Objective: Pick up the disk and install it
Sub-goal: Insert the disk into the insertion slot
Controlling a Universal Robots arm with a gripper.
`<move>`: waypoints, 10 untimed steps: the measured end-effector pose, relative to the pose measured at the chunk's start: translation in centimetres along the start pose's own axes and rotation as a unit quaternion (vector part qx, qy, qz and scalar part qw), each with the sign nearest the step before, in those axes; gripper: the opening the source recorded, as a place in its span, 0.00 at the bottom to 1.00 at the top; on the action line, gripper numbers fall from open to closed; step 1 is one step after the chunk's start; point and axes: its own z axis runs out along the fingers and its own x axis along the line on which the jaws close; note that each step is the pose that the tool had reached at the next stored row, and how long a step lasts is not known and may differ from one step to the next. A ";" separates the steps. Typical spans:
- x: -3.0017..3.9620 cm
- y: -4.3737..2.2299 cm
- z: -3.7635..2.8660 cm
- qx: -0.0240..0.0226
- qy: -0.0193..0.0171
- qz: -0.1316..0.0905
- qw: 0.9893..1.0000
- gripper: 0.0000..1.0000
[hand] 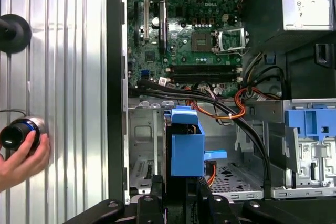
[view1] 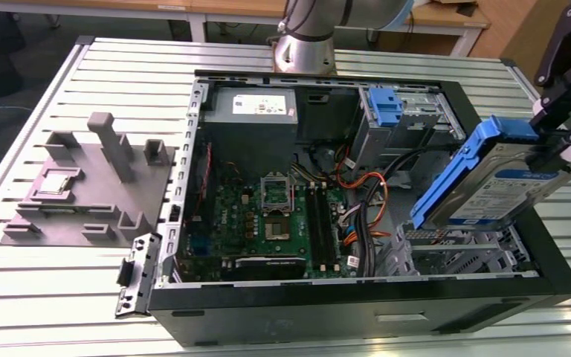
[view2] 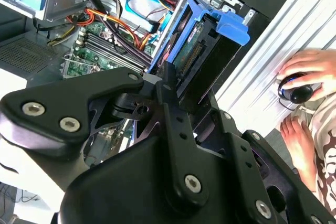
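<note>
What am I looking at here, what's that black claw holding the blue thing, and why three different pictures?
This is a robot arm working on an open computer case that lies on a slatted metal table. The exterior view comes from a camera off the arm; the two wrist views come from cameras riding on the arm, looking past its black gripper. The gripper is shut on the disk, a silver drive clipped in a blue bracket, held tilted above the case at the exterior view's right. Inside the case lies the green motherboard. On the table at the exterior view's left stands a grey plastic fixture. In the first wrist view a person's hand rests on a dark round object beside the case.
</note>
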 end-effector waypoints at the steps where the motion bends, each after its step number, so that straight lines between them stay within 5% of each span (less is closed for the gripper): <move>1: 0.01 -0.01 0.07 0.000 0.000 -0.001 1.000 0.35; 10: 0.43 -0.04 0.58 0.000 0.000 -0.008 1.000 0.35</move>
